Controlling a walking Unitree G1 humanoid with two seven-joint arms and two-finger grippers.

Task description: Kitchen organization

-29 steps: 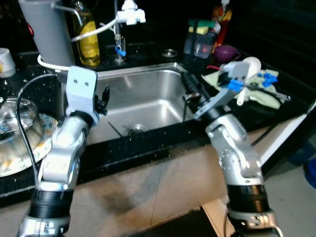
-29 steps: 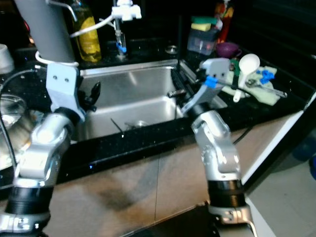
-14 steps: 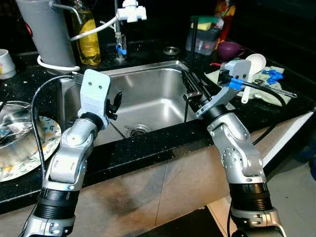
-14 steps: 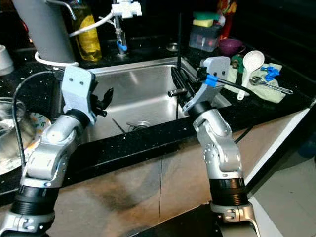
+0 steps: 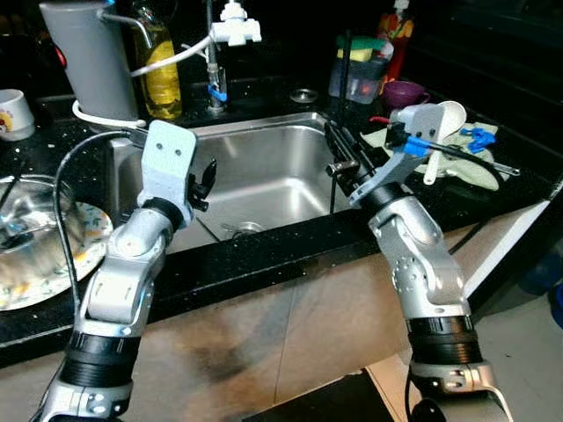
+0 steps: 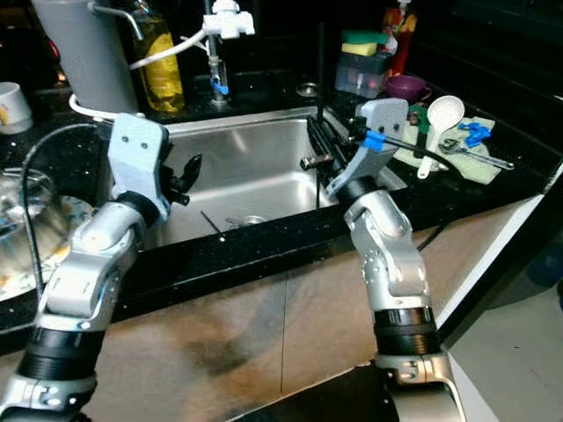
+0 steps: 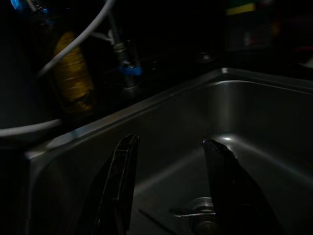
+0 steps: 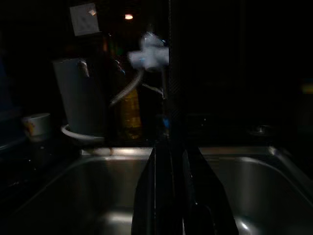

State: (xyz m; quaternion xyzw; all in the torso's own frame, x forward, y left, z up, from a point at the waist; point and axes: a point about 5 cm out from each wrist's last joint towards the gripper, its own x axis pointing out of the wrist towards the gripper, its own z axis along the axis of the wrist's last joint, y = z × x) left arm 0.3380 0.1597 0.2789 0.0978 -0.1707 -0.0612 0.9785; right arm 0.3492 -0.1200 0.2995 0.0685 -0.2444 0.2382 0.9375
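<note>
From where I stand, the black tabletop (image 5: pixel 264 264) runs the whole width, and set into it is the steel sink (image 5: pixel 264 171), the biggest thing before the robot. Its basin looks almost bare; a thin utensil (image 6: pixel 209 222) lies near the drain (image 5: pixel 244 229), so something is left there to clear. To the robot's left a patterned plate (image 5: pixel 84 242) carries a steel pot (image 5: pixel 26 220), which I judge unsorted. A tall grey jug (image 5: pixel 88 61) and a yellow bottle (image 5: pixel 160 66) stand behind the sink beside the tap (image 5: pixel 230 26). On the robot's right a pale cloth (image 5: pixel 466 167) holds a white ladle (image 5: pixel 444 127) and a metal tool-like piece, too small to name, with a sponge tub (image 5: pixel 361 75) and a purple bowl (image 5: pixel 403 90) behind.

The left tool (image 7: pixel 171 186) hovers over the sink's left part, its fingers spread apart and holding nothing. The right tool (image 5: pixel 339 158) sits at the sink's right edge, pinched closed on a thin dark rod (image 5: pixel 346 66) that stands upright from it; I cannot say what the rod is.

I judge the tidying to be midway at best: one piece is in hand, several are scattered.
</note>
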